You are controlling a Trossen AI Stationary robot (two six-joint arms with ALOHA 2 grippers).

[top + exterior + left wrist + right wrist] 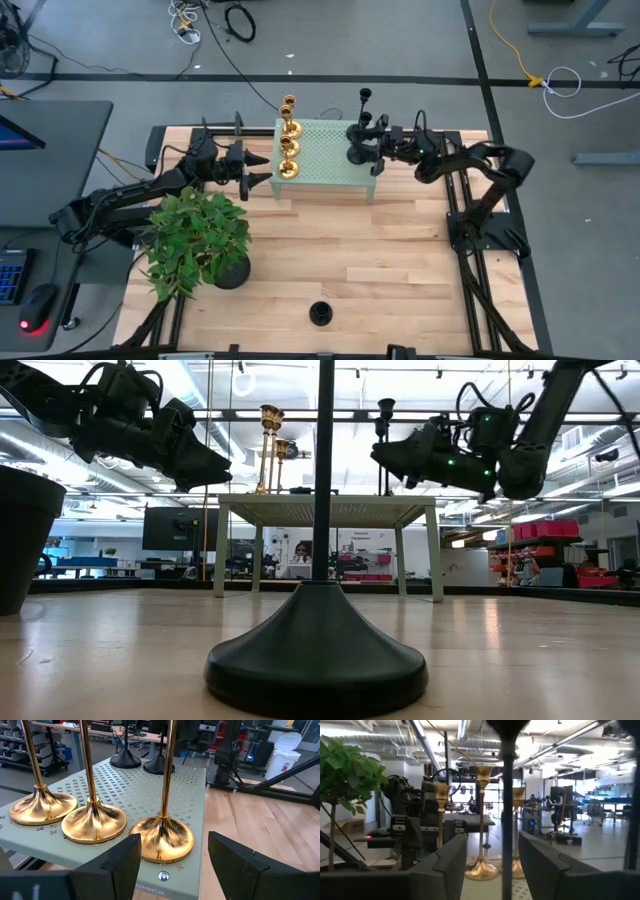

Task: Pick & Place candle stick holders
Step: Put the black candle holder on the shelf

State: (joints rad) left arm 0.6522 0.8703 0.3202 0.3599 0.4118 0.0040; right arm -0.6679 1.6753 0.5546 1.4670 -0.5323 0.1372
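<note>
Three gold candle stick holders (289,140) stand in a row on the left part of the pale green perforated stand (330,165); their bases show in the left wrist view (92,820). Two black holders (358,135) stand on the stand's right part (142,761). Another black holder (320,313) stands on the table near its front edge (316,660). My left gripper (268,170) hangs open just left of the stand, facing the nearest gold base (162,837). My right gripper (368,148) is open, its fingers on either side of a black holder's stem (507,795) without touching it.
A leafy potted plant (195,240) stands on the table's left side, close under the left arm. The stand takes up the far middle of the table. Bare wood lies between the stand and the front black holder.
</note>
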